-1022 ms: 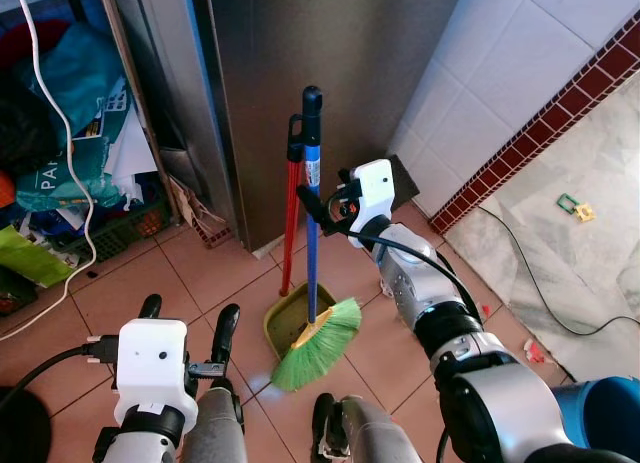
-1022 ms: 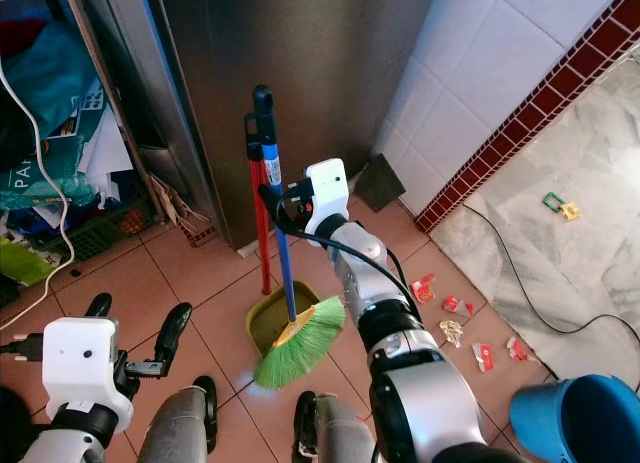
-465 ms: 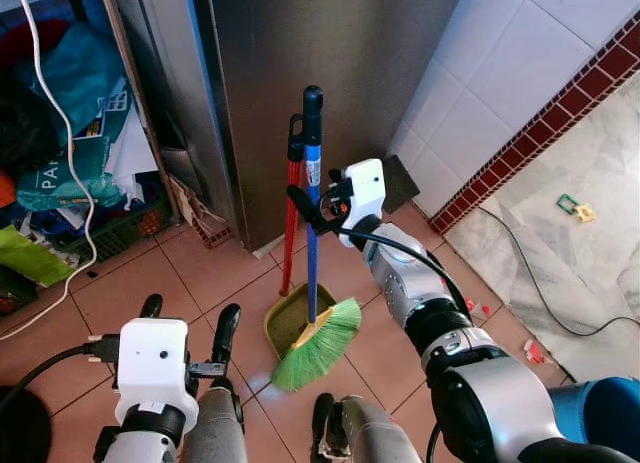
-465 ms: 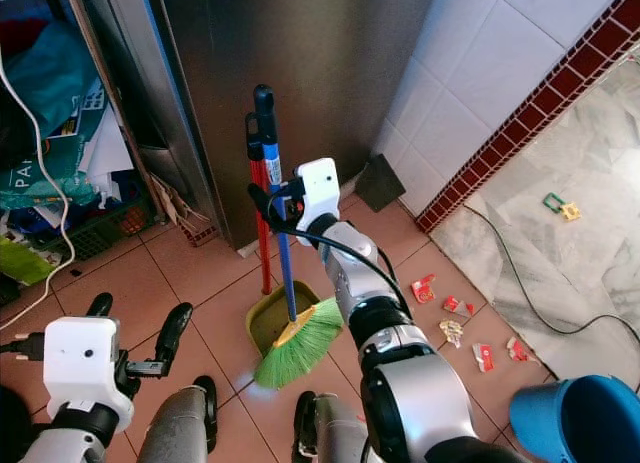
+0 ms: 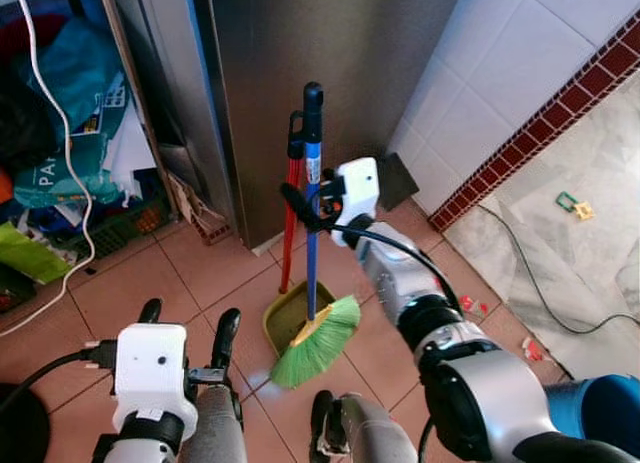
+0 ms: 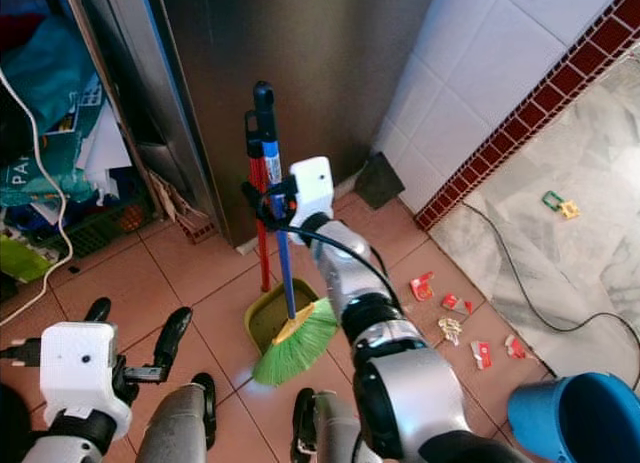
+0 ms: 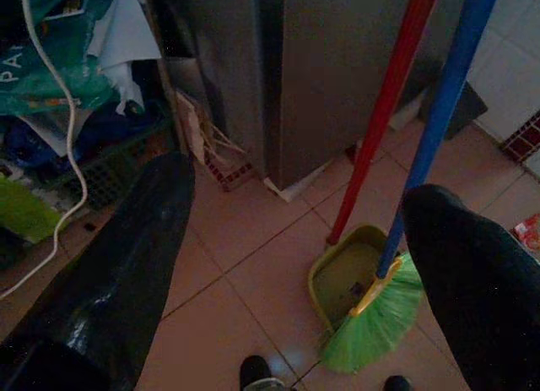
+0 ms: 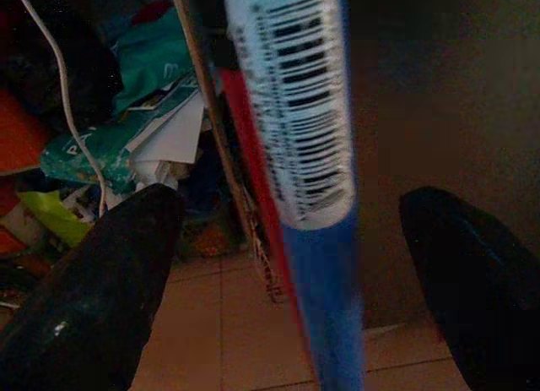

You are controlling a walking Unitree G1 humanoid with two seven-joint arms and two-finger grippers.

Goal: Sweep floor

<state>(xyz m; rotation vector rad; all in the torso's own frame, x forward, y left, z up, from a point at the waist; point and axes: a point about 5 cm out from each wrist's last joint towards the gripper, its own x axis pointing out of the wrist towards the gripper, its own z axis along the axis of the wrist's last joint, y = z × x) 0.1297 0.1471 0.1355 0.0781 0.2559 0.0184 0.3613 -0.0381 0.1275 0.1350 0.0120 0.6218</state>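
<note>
Two long handles lean together against the steel cabinet [image 5: 300,53] ahead of me: the blue one belongs to the broom [image 5: 312,243], the red one to the dustpan [image 5: 290,198]. The broom's green bristles [image 6: 297,351] rest on the terracotta floor tiles [image 5: 200,273], partly over the yellow-green pan [image 6: 265,318], and its black grip reaches up in front of the steel. My right gripper [image 5: 305,205] is stretched out to the blue handle about halfway up. Seen from my right wrist, the handle [image 8: 308,154] with its white barcode label stands between my two black fingers [image 8: 93,281], which are spread wide on either side of it and not touching it. My left gripper [image 5: 190,338] hangs low near my legs, its fingers [image 7: 126,264] well apart with nothing between them.

Small red and white scraps of litter [image 6: 450,318] lie on the tiles to my right, near where the terracotta meets the pale marble floor [image 5: 590,243]. A black cable [image 5: 530,273] runs across that marble, and a small green and yellow object [image 5: 575,207] lies farther out on it. A white tiled wall [image 5: 480,93] with a dark red border [image 5: 560,113] runs along behind. A blue bucket [image 6: 580,418] sits at my right. To my left, shelves hold teal bags [image 5: 70,93], papers and a white cord [image 5: 60,133].
</note>
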